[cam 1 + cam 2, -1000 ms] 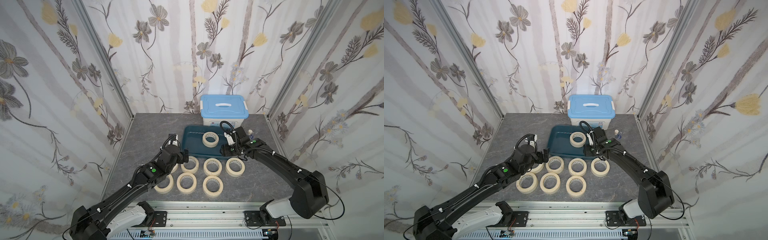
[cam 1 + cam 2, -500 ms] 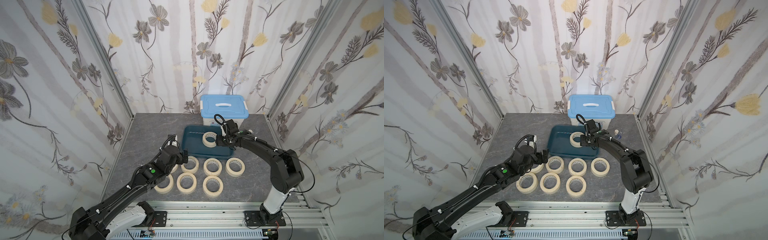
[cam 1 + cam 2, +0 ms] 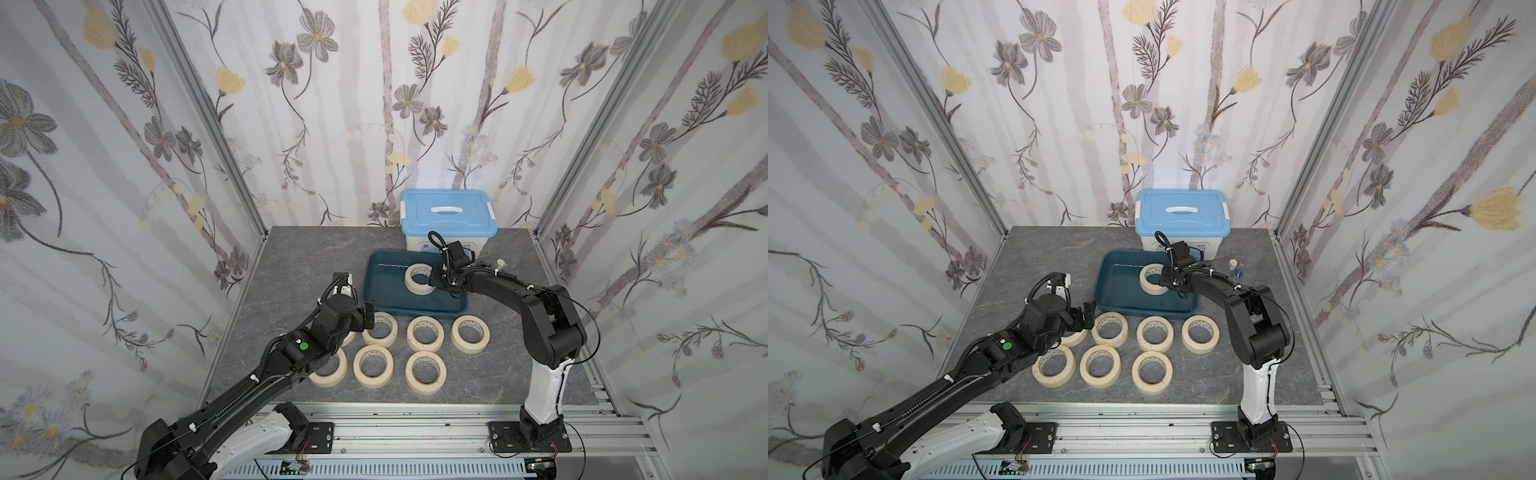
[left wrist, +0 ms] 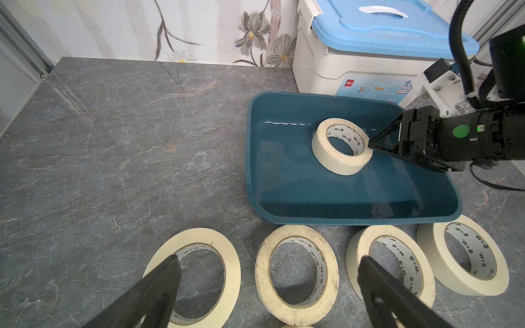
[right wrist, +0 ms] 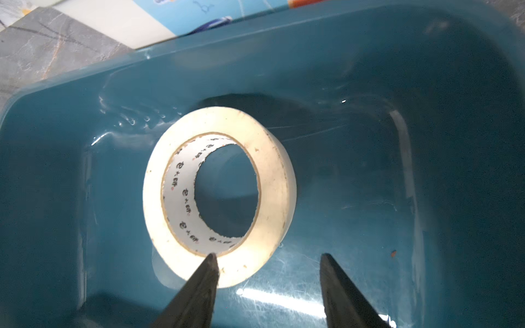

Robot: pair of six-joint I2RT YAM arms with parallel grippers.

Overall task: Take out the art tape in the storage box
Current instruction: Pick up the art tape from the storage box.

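The last art tape (image 3: 419,289) lies mid storage box (image 3: 415,311), right gripper (image 5: 268,257) at its three o'clock, jaws apart astride its wall. A shallow pinch could tip it (left gripper (image 4: 268,258) gapes, empty).

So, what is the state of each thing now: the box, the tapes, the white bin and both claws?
storage box: no lid, holds one roll.
art tape in box: inside, not yet gripped.
seven tape rolls: out, flat on the table.
white bin: lid shut.
left claw: open, empty.
right claw: open, astride the roll's wall.
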